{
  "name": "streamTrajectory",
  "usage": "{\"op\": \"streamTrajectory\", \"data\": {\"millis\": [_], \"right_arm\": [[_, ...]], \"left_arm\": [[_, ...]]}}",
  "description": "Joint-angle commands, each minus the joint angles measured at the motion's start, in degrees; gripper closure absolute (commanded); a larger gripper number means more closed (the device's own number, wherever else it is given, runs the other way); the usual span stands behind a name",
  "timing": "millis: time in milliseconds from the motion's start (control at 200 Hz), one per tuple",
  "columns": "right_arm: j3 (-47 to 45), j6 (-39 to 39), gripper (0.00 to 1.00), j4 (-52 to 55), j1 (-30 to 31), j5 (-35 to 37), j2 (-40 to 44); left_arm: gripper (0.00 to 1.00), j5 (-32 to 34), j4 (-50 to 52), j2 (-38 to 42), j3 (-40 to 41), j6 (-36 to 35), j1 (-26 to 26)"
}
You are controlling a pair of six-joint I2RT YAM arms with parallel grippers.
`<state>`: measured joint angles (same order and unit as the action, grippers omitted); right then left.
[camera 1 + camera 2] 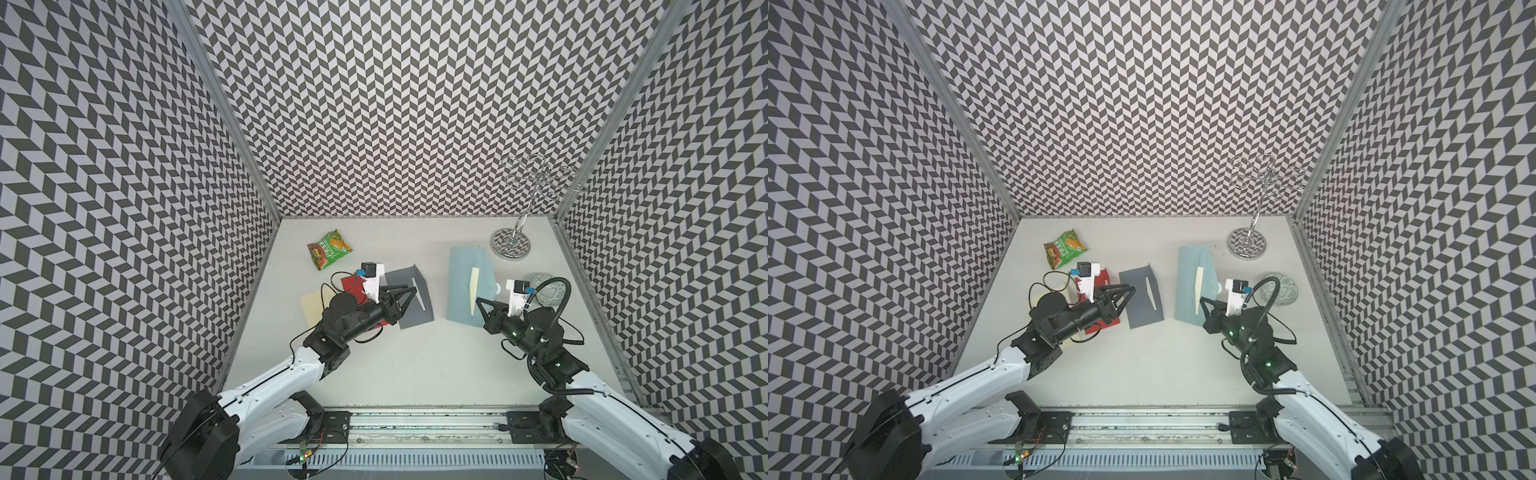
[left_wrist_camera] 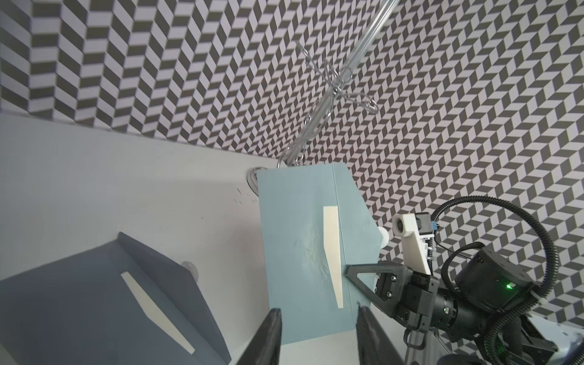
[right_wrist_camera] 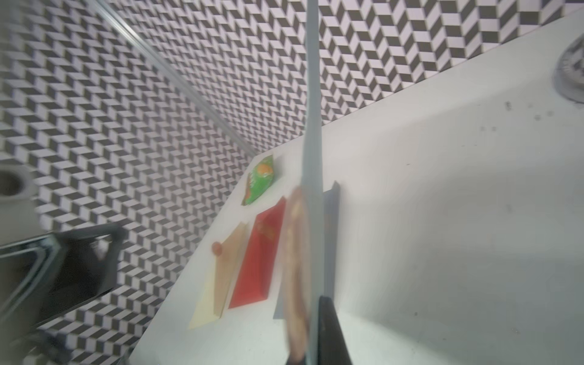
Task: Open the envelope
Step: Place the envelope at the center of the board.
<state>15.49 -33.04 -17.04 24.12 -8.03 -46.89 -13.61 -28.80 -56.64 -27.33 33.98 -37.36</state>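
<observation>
Both top views — right end effector [image 1: 478,300] pinching blue envelope [image 1: 459,286], left end effector [image 1: 400,291] parted

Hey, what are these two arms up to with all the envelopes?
The right gripper is clamped on one edge of the light blue envelope, holding it up with its flap open and a pale card showing. The left gripper is open and holds nothing, over the grey envelope, which lies on the table with its flap open too. A red envelope lies beside it.
</observation>
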Motion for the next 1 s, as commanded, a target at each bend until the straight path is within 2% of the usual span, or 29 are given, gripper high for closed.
{"op": "streamTrajectory", "data": {"millis": [0,310,411,511,676,941,997], "right_arm": [[2.7,0.0,1.00,4.8,-2.5,1.2,-3.2],[6.6,0.4,1.00,4.1,-3.9,-9.2,-15.7],[8.5,1.3,1.00,5.2,-3.9,-10.4,-21.0],[11.6,3.3,1.00,9.2,-4.0,-8.3,-26.2],[14.7,4.1,1.00,12.1,-4.0,-5.9,-31.5],[16.2,4.2,1.00,15.6,-4.2,-0.1,-32.1],[15.9,4.3,1.00,15.3,-4.3,-1.2,-32.0]], "left_arm": [[0.57,8.2,6.7,4.1,1.1,-3.6,0.9],[0.54,12.4,12.2,11.7,3.3,-4.8,4.9],[0.54,14.6,13.6,13.0,3.2,-4.9,5.8],[0.58,17.3,14.9,15.0,3.5,-4.8,6.6],[0.56,21.2,18.0,18.2,3.6,-4.7,7.2],[0.52,28.5,21.9,22.7,3.7,-3.5,7.3],[0.49,29.8,23.3,23.5,3.3,-3.5,7.4]]}}
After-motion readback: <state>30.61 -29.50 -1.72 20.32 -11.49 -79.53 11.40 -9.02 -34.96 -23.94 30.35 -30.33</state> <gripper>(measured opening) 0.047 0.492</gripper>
